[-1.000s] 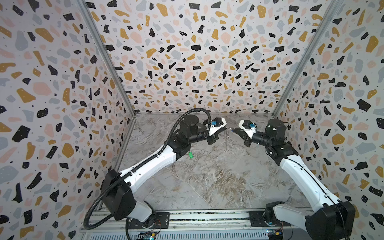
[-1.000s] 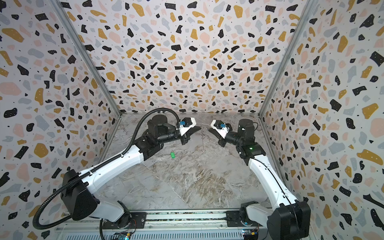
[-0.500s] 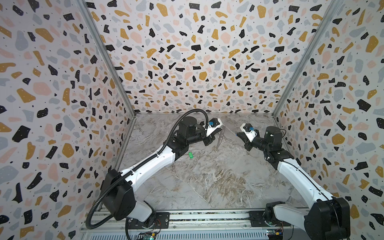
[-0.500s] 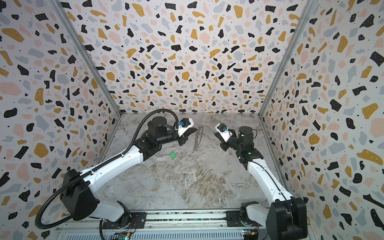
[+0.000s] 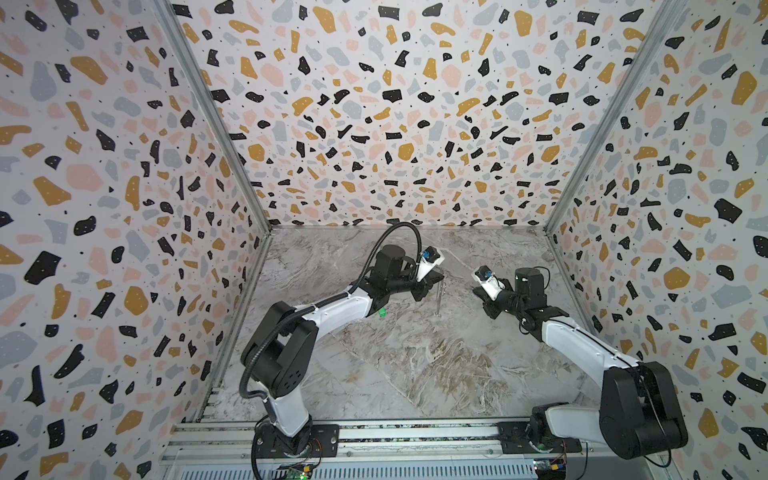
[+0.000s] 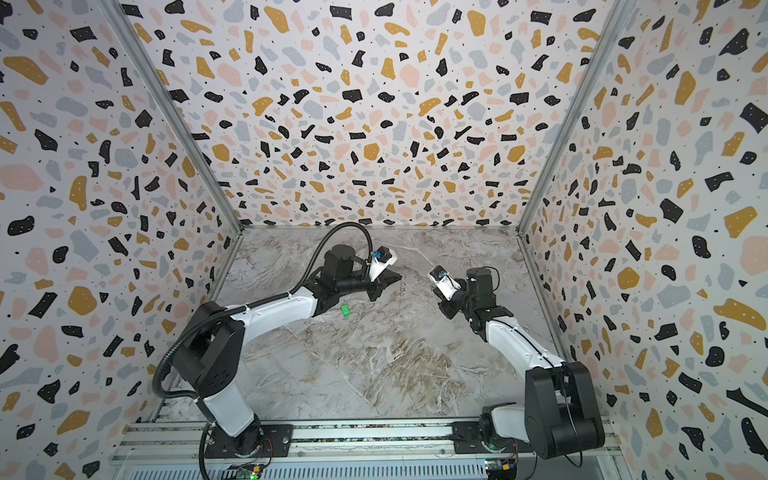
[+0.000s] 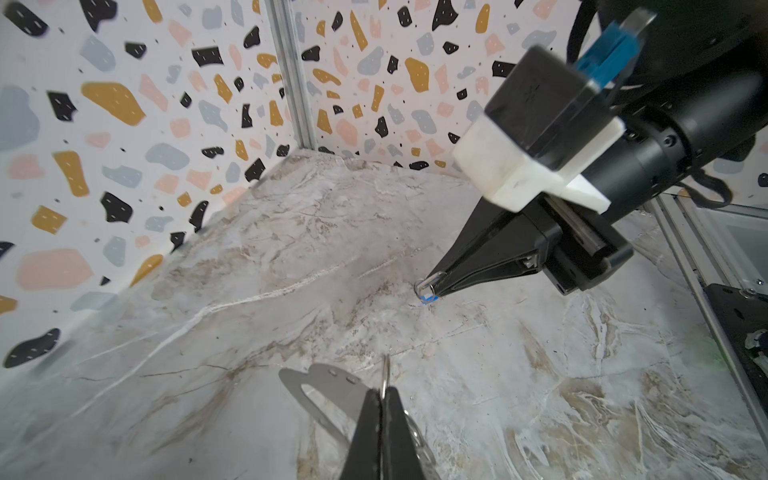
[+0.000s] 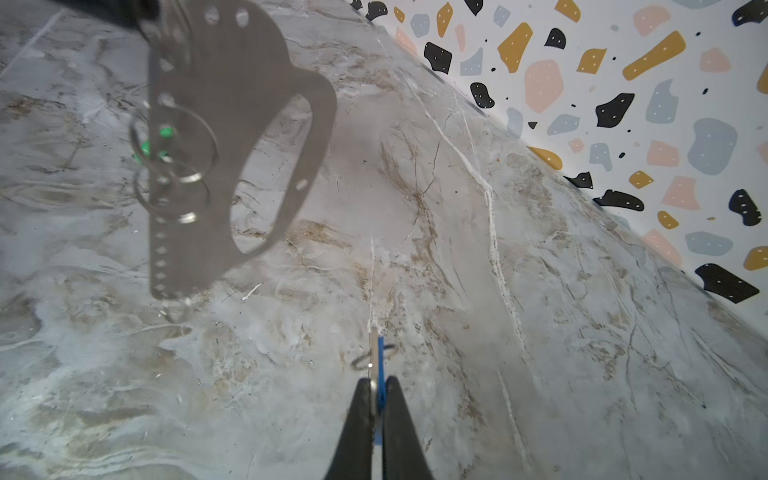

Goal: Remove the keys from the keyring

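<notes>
Left pincer (image 7: 381, 395) clenches the flat, oval-slotted grey keyring (image 7: 328, 386); right pincer (image 8: 377, 386) clenches a blue plastic key (image 8: 381, 347). Green key (image 6: 344, 310) lies on the marbled tabletop (image 6: 374, 357).

Terrazzo-patterned walls (image 5: 395, 104) in tan, pink, grey and black, joined by metal corner posts (image 5: 599, 124), enclose a grey-brown marbled tabletop (image 5: 395, 365), with a slotted aluminium rail (image 5: 415, 446) along the frame's lower edge.

White arm links (image 5: 340, 309), black joints (image 5: 286, 355), corrugated black cable (image 5: 245, 374)
</notes>
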You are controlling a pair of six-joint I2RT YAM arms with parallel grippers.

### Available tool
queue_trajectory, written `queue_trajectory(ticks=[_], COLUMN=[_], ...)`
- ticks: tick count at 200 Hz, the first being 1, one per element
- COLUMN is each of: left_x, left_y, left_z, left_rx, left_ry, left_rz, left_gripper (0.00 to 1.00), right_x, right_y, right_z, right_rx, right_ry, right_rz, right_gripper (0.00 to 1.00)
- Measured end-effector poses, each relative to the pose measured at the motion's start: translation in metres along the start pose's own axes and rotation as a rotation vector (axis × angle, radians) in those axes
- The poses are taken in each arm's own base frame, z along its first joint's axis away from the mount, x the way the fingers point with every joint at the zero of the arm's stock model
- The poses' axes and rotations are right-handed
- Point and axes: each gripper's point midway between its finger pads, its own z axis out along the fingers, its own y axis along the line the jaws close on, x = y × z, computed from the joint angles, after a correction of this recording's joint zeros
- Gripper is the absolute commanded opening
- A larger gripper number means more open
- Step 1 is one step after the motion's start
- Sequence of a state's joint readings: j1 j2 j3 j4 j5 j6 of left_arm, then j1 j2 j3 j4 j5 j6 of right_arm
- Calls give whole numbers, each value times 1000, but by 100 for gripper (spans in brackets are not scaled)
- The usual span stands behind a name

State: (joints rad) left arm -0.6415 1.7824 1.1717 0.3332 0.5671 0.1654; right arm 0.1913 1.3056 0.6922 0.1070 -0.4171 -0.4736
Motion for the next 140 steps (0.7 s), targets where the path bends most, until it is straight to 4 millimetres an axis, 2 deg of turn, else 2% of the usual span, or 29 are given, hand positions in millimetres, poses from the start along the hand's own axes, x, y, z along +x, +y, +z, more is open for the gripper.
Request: queue_trajectory(ticks=[44,74,101,140], left_x=[18,35,38,45], left_y=[-3,-2,2,18], left_z=[25,37,36,26], left_rx=[40,59,60,28], left_ry=[-20,-4,-2,21], left_rz=[-76,-123,-129,-117], left_gripper=[0,0,0,0], right_x=[29,35,37,46], right_y=[1,-1,-2,-1], right_z=[10,13,17,23], right_rx=[16,27,31,20], right_ry=[79,96,99,123], right_rz=[2,1,0,10], right_gripper=[0,0,0,0])
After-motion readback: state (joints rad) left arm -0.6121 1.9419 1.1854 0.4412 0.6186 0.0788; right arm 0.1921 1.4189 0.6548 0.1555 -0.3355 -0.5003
